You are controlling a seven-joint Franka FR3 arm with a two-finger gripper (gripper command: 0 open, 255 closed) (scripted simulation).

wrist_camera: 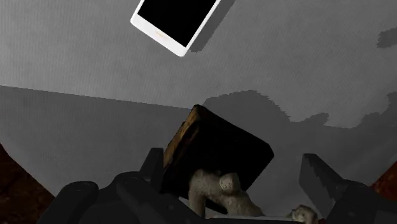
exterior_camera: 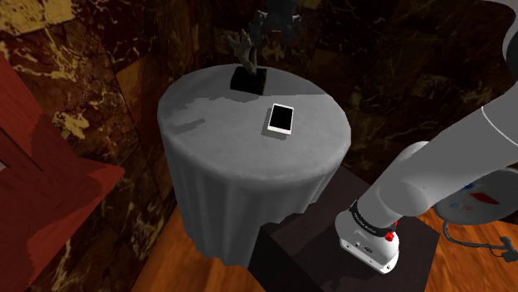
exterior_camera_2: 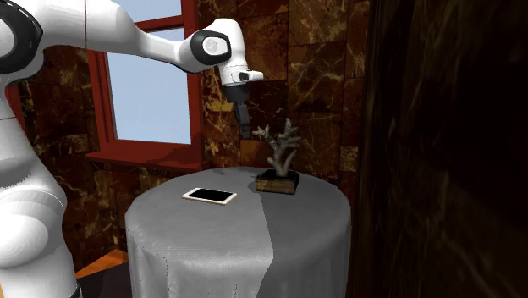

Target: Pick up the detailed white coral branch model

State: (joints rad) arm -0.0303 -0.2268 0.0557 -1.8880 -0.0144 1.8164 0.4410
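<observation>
The coral branch model (exterior_camera_2: 283, 146) is pale grey-white and stands upright in a dark square base (exterior_camera_2: 277, 181) near the far edge of the round cloth-covered table (exterior_camera_2: 211, 229). In the shoulder view the coral (exterior_camera: 246, 48) rises at the table's back. My black gripper (exterior_camera_2: 243, 118) hangs in the air above the coral, a little toward the second exterior view's left, and does not touch it. In the wrist view the gripper (wrist_camera: 235, 172) is open, its fingers (wrist_camera: 153, 164) apart, with the base (wrist_camera: 219, 149) and branch (wrist_camera: 219, 189) seen between them below.
A white-framed phone (exterior_camera: 280, 119) with a black screen lies flat on the table, between the coral and the stand (exterior_camera: 332, 249). Dark marbled walls (exterior_camera_2: 440, 144) stand close behind the table, and a red-framed window (exterior_camera_2: 144, 85) is at the second exterior view's left.
</observation>
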